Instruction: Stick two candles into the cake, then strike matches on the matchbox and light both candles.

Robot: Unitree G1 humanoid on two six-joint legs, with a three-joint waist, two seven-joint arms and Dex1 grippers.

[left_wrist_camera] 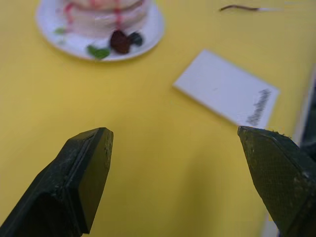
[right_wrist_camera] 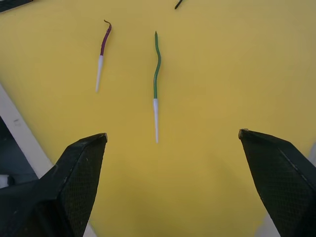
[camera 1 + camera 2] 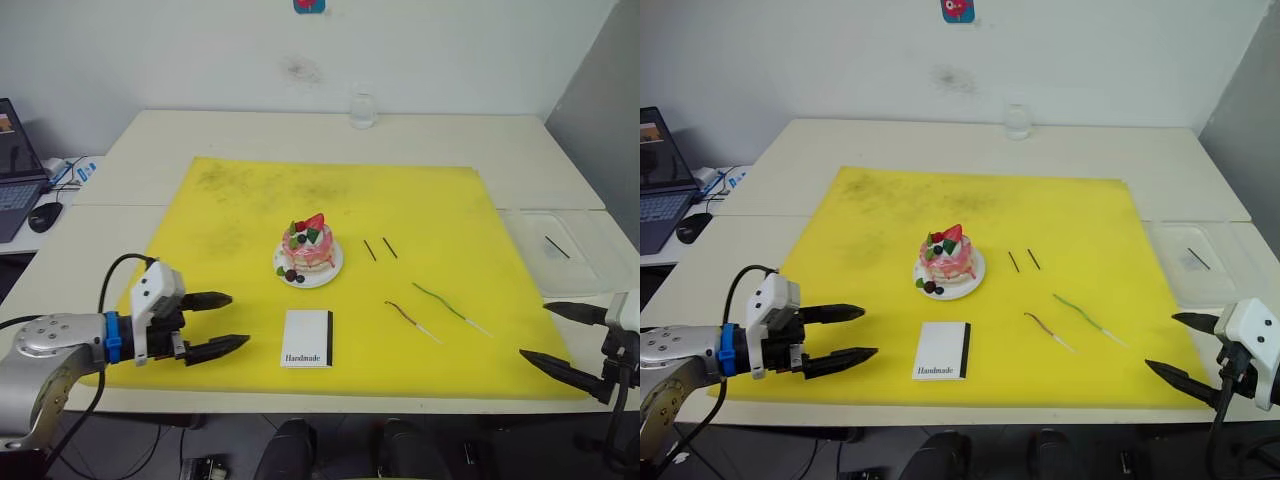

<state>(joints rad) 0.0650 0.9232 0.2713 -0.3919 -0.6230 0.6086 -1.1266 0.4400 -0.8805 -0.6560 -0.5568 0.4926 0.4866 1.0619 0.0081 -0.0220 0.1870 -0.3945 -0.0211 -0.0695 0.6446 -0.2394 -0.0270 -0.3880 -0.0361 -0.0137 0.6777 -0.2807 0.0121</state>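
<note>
A clear, shallow plastic tray (image 3: 560, 250) sits on the table beyond the right gripper (image 3: 560, 335) and holds one short dark stick. A small glass (image 3: 362, 108) stands far off by the wall (whether anything is in it cannot be told). The cake (image 3: 308, 245), round, pink and white with a strawberry slice and dark berries, sits on a white plate (image 3: 330, 270) ahead of the left gripper (image 3: 222, 322) and toward its inner side. The flat white matchbox (image 3: 307, 338), with a black strip along one edge, lies just inward of that gripper on the smooth yellow mat (image 3: 240, 200). Two thin wavy candles, the green candle (image 2: 157, 64) and the reddish-brown candle (image 2: 104, 39), lie ahead of the right gripper, pale ends toward it. Two short straight matches (image 3: 379, 249) lie beyond them. Both grippers hover with fingers spread wide, holding nothing.
</note>
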